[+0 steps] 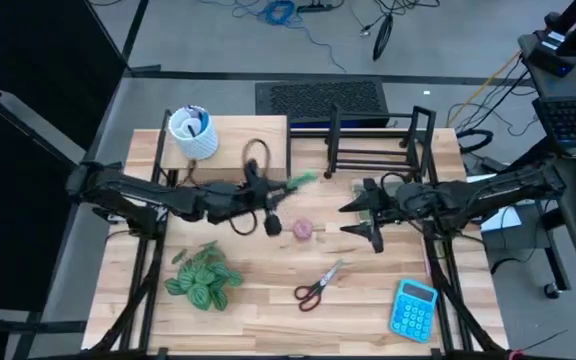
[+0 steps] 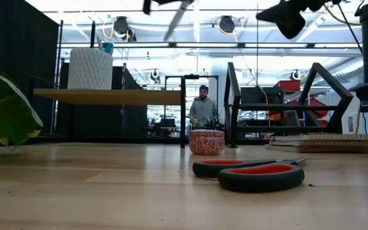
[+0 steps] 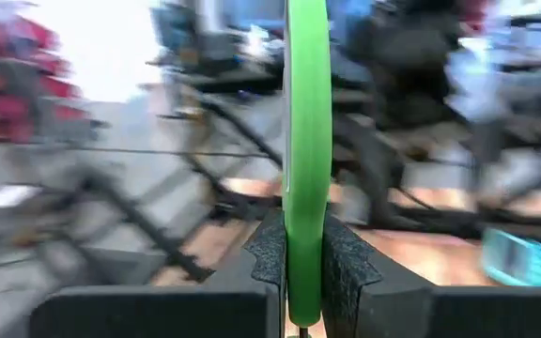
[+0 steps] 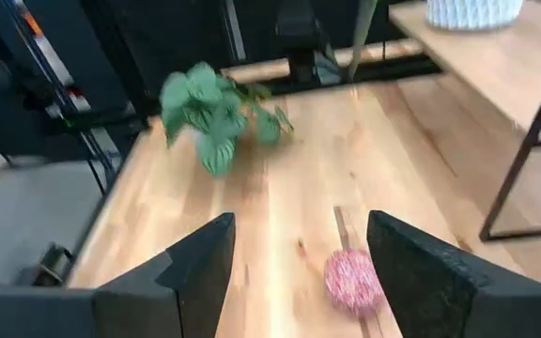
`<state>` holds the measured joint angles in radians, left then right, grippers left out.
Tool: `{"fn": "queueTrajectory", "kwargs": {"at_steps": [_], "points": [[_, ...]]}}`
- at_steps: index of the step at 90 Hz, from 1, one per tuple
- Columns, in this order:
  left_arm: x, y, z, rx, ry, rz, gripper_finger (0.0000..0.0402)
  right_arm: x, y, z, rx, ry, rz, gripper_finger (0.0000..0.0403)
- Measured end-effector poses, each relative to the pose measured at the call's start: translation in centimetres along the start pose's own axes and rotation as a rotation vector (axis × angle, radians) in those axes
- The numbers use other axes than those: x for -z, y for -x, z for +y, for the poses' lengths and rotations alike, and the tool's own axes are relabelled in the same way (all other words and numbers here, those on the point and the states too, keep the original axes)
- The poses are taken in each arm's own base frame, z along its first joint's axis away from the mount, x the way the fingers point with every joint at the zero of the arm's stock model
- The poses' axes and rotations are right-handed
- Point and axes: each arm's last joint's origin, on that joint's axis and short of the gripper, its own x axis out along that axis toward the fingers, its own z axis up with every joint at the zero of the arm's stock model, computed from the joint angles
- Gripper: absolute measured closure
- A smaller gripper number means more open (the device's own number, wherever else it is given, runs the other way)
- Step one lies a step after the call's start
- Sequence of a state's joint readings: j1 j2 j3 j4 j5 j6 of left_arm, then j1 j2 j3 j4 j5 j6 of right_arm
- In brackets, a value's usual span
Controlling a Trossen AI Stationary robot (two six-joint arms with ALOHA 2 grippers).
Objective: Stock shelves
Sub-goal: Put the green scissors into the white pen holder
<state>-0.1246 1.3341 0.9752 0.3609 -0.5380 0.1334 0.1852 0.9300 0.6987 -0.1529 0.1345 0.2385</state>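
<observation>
Your two shelves sit at the table's far side: the pale-wood riser [image 1: 230, 135] carrying a white cup [image 1: 192, 132], and the black wire rack [image 1: 378, 135] beside it. Your left gripper [image 1: 280, 189] is clamped on a thin green flat item [image 3: 306, 160], raised above the table just short of the gap between riser and rack. You seem to be mid-carry; next, line the item edge-on with a rack divider. Your right gripper [image 1: 360, 218] hangs wide open, empty, to the right of the pink bowl [image 4: 353, 279].
</observation>
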Motion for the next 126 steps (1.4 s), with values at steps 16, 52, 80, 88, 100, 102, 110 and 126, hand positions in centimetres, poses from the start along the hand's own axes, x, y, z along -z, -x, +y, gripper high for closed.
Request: {"fn": "queueTrajectory", "kwargs": {"at_steps": [16, 52, 80, 88, 100, 102, 110, 126], "points": [[-3.8, 3.7, 3.5, -0.306, -0.056, -0.066, 0.0387, 0.8, -1.9, -0.1, 0.052, 0.031, 0.052, 0.0179], [-7.1, 8.7, 10.4, -0.767, -0.202, 0.005, 0.0388, 2.1, -7.1, 0.1, 0.121, 0.031, 0.035, 0.0179], [-6.1, 12.1, 14.6, -0.892, -0.178, -0.161, 0.0388, 3.2, -9.1, 0.1, 0.126, -0.013, 0.060, 0.0179], [-4.5, 12.7, 15.2, -0.955, -0.167, -0.214, 0.0388, 3.3, -9.3, 0.1, 0.125, -0.023, 0.055, 0.0179], [-2.3, 12.6, 15.7, -0.987, -0.180, -0.251, 0.0388, 3.1, -9.3, 0.2, 0.119, -0.039, 0.031, 0.0179], [-2.0, 12.5, 15.8, -0.992, -0.187, -0.250, 0.0388, 3.0, -9.3, 0.2, 0.118, -0.040, 0.024, 0.0179], [-0.4, 12.0, 16.3, -1.019, -0.219, -0.215, 0.0388, 2.8, -9.3, 0.2, 0.113, -0.044, 0.005, 0.0179], [1.9, 11.8, 17.2, -1.021, -0.184, -0.244, 0.0388, 2.8, -9.3, 0.2, 0.113, -0.084, 0.002, 0.0179]]}}
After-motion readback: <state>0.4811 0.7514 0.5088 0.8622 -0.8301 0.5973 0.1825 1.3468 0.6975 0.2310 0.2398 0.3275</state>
